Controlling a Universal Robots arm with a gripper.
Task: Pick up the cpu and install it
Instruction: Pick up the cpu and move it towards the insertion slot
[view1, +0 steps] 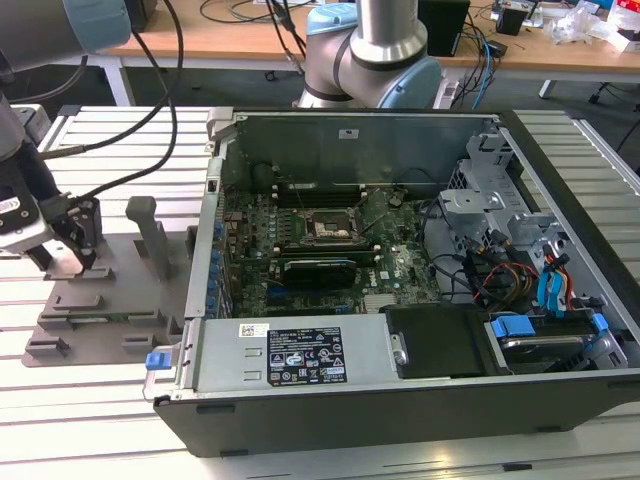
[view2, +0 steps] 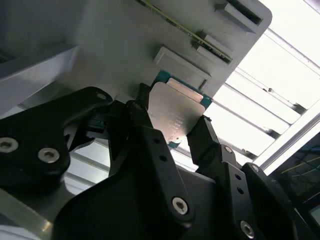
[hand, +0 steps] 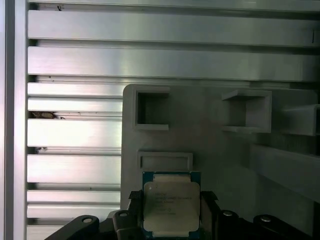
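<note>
Exterior view: the tool (view1: 65, 262) is seen low over the grey fixture tray (view1: 110, 320) on the slatted surface (view1: 120, 140), well apart from the open computer case (view1: 350, 150) and its socket (view1: 328, 228) toward the exterior view's right. Second wrist view: the cpu (view2: 175, 115) is seen directly between the tool's fingers (view2: 150, 135), which are judged clamped on its opposite edges, the tray just behind. First wrist view: the cpu (hand: 171, 202) is seen as near-square, with no long axis, and bare tray and open slats are seen beyond it.
</note>
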